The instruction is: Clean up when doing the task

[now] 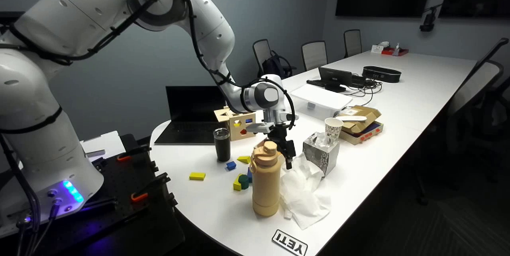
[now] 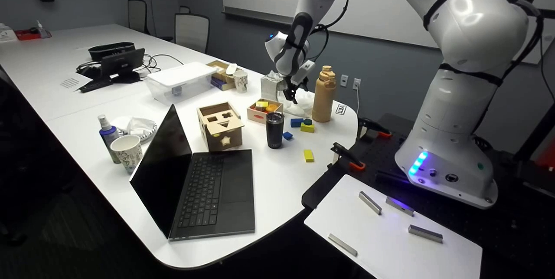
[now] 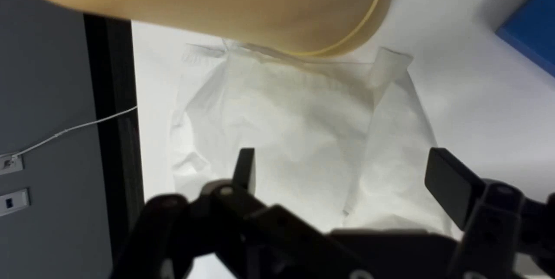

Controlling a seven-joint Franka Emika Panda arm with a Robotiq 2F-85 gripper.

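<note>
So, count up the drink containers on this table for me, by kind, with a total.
Paper cups: 2
Black tumbler: 1
Tan drink bottle: 1
Total: 4

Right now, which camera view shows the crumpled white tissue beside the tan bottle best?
The wrist view: it looks down on the white tissue up close, so folds read clearly, though the claw blocks part. Both exterior views show it smaller, beside the tan bottle, with the claw partly in front.
</note>
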